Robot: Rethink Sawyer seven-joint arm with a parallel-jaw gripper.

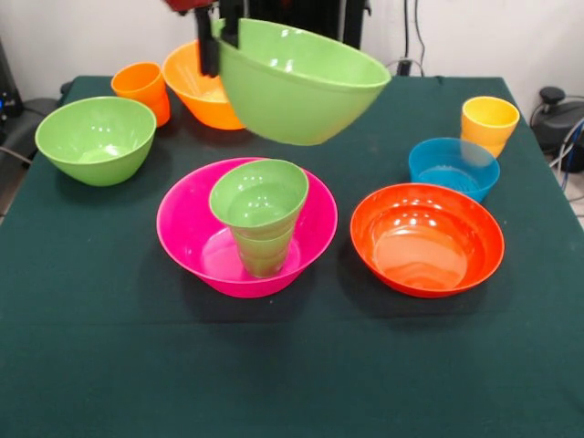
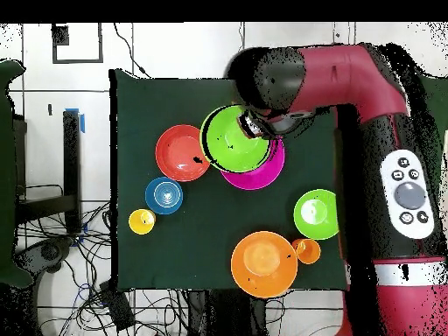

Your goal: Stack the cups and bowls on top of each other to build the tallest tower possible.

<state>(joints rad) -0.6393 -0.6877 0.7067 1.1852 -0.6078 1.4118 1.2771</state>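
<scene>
Bowls and cups spread over dark green table (image 1: 91, 365). Big light green bowl (image 1: 297, 82) up in air, tilted, rim pinched by gripper (image 1: 219, 41) at its upper left edge in front view; black fingers (image 1: 208, 50) either side of wall, one in, one out. Hangs above and just behind pink bowl (image 1: 196, 242); clear of everything below. From overhead, same bowl (image 2: 232, 138) overlaps pink one (image 2: 262, 171), red and black arm (image 2: 350, 70) reaching in over it.

Tower so far: pink bowl as base on table centre, green cup (image 1: 265, 255) upright inside it, smaller green bowl (image 1: 258, 193) seated on cup top, leaning toward camera. Exact seating of that piece hard to tell.

Rest, front view: red-orange bowl (image 1: 427, 239) right of pink one, close but apart. Blue translucent bowl (image 1: 453, 167) behind it, yellow-orange cup (image 1: 489, 123) just behind the blue, near right table edge. Second light green bowl (image 1: 96, 140) at left, upright. Orange cup (image 1: 143, 89) behind it, next to orange bowl (image 1: 196, 87), partly hidden by lifted bowl and gripper.

Overhead: orange bowl (image 2: 262, 261) and orange cup (image 2: 307, 250) touching or nearly so, can't tell which. Cables and gear round table edges.
</scene>
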